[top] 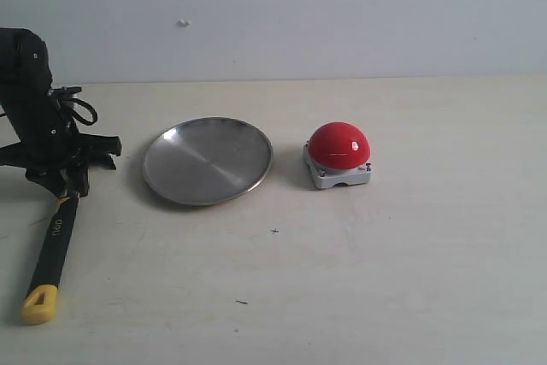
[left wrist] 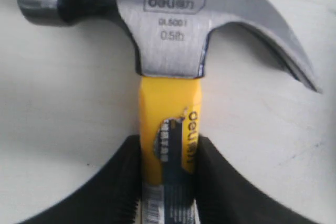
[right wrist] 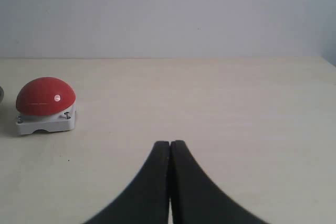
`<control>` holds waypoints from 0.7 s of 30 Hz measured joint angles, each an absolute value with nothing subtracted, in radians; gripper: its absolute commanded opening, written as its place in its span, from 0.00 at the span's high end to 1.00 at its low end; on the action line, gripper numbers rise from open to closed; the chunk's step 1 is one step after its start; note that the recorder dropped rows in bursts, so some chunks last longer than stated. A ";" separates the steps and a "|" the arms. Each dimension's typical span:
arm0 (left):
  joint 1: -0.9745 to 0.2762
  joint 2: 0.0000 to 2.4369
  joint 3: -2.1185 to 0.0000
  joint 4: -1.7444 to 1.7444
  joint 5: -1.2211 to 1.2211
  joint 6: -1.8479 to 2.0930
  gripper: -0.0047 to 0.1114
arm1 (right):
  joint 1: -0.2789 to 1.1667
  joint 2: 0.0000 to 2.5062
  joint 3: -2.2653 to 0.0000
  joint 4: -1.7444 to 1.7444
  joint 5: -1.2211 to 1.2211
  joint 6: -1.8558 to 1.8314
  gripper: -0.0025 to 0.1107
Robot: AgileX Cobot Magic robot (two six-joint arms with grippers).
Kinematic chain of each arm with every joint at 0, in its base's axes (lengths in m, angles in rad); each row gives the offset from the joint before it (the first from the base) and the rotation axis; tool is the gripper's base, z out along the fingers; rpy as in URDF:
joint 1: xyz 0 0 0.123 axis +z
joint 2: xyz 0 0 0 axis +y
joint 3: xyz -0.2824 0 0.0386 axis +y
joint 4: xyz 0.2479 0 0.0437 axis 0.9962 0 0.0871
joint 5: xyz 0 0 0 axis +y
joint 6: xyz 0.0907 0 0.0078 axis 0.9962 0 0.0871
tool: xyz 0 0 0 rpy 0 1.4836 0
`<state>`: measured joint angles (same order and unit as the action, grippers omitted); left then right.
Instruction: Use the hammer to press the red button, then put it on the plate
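While the left gripper (left wrist: pixel 168 192) has its jaws pinching the yellow neck of the hammer (top: pixel 53 250) — brushed-steel claw head, black rubber handle — the tool appears to lie on the pale surface (top: pixel 410 279), not yet lifted. The glossy red button (top: pixel 339 144) domes over its square grey base; the shiny round plate (top: pixel 208 161) between them sits bare. Both steps remain. The right gripper (right wrist: pixel 170 150) has its jaws pressed together, empty.

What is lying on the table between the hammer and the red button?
Only the plate lies between the hammer and the red button; the exterior view shows this.
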<state>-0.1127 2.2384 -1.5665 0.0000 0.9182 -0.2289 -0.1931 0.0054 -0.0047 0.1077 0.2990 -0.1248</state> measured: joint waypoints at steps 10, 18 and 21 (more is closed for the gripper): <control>-0.119 2.170 -1.556 0.000 0.884 -0.150 0.96 | -0.193 0.005 -0.005 0.108 0.299 -0.125 0.98; -0.119 2.102 -1.556 -0.046 0.901 -0.055 0.96 | -0.193 0.005 -0.005 0.108 0.299 -0.125 0.98; -0.119 2.072 -1.556 -0.072 0.917 -0.018 0.96 | -0.193 0.005 -0.005 0.108 0.299 -0.125 0.98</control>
